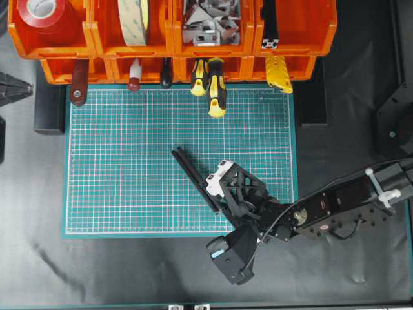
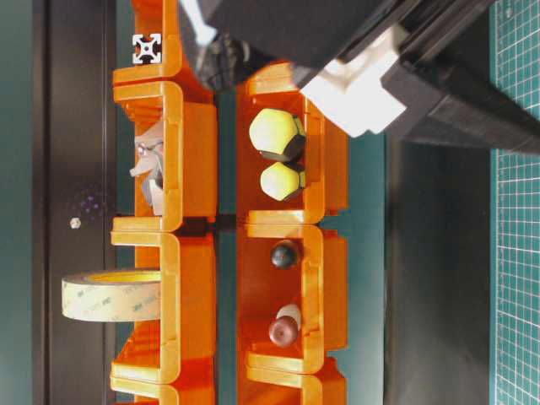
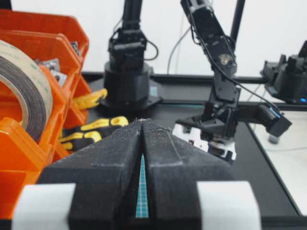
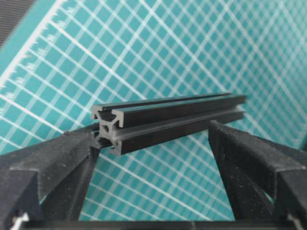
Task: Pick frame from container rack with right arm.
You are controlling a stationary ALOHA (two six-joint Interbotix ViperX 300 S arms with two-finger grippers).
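Overhead, the frame (image 1: 195,179) lies on the green mat (image 1: 129,161) just left of the right gripper (image 1: 218,194), well clear of the container rack (image 1: 171,39) – from the right wrist, its fingers (image 4: 249,158) stand spread, the bar between them – while the left gripper (image 3: 142,143) shows its jaws pressed together.

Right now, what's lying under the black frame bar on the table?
The frame lies on the green cutting mat, between the right gripper's open jaws. Its near end shows beside the gripper overhead.

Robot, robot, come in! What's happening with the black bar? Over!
Right gripper open, black bar lying on the green mat between its fingers. Left gripper shut. Nothing in the way.
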